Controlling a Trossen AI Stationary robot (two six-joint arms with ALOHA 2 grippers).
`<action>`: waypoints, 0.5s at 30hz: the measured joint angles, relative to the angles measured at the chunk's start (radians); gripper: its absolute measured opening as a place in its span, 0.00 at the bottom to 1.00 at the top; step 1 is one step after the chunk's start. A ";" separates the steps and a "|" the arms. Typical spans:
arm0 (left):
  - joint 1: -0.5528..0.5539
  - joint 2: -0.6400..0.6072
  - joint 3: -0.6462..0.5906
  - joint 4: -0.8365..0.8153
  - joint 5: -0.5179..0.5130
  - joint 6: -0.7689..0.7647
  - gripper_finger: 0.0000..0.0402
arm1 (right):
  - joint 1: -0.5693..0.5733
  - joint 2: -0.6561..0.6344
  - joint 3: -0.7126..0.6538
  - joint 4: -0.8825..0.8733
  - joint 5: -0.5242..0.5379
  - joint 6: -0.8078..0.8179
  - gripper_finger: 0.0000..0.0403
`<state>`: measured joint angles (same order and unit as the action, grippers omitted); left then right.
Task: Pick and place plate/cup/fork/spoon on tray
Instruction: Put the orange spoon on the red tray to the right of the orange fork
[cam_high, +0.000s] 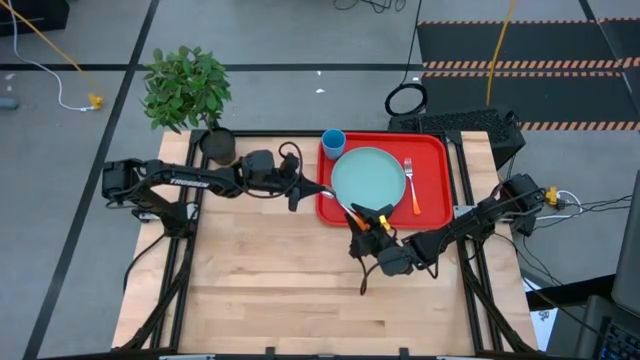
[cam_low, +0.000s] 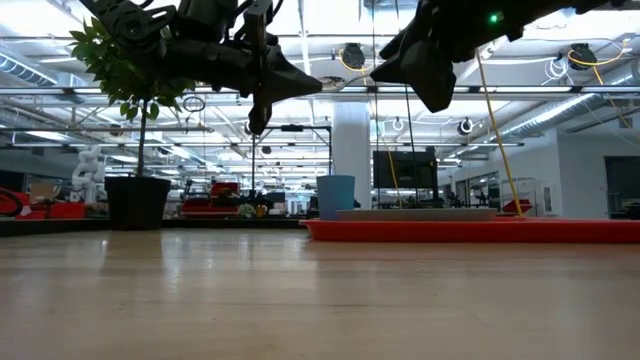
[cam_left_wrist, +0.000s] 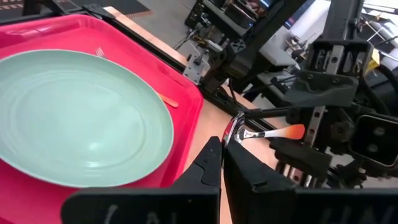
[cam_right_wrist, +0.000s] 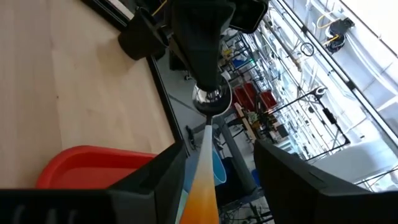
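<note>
Left tool (cam_left_wrist: 221, 163), fingers pinched on the spoon's (cam_left_wrist: 239, 129) bowl, holds it in the air just off the red tray's (cam_high: 436, 148) near edge. Right tool (cam_right_wrist: 214, 168) stands parted around the orange handle, not gripping. Plate (cam_high: 368, 176), fork (cam_high: 411, 184) and cup (cam_high: 333, 142) sit on the tray.

The dark left arm starts at the table's left side in the high view and stretches almost straight to the right, at mid-height of the frame. Its left gripper (cam_high: 322, 190) sits near the centre, with the jaws shut on the bowl end of a small silver spoon with an orange handle (cam_left_wrist: 267, 132). The dark right arm comes from the table's right side and bends down toward the centre. Its right gripper (cam_high: 368, 226) points up-left, with the jaws apart around the orange handle.
</note>
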<state>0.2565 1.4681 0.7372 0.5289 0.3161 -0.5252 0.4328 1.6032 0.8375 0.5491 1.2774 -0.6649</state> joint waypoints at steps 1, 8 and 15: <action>0.003 0.000 0.000 0.000 0.000 0.000 0.00 | 0.000 0.000 0.000 0.000 0.000 0.007 0.46; 0.013 0.000 0.000 0.000 -0.004 -0.018 0.00 | -0.002 0.000 0.000 -0.008 0.005 0.058 0.42; 0.015 0.000 0.000 0.000 -0.068 -0.026 0.00 | -0.015 0.000 0.000 -0.008 0.008 0.103 0.29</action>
<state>0.2710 1.4677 0.7372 0.5289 0.2484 -0.5510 0.4176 1.6032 0.8375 0.5415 1.2851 -0.5623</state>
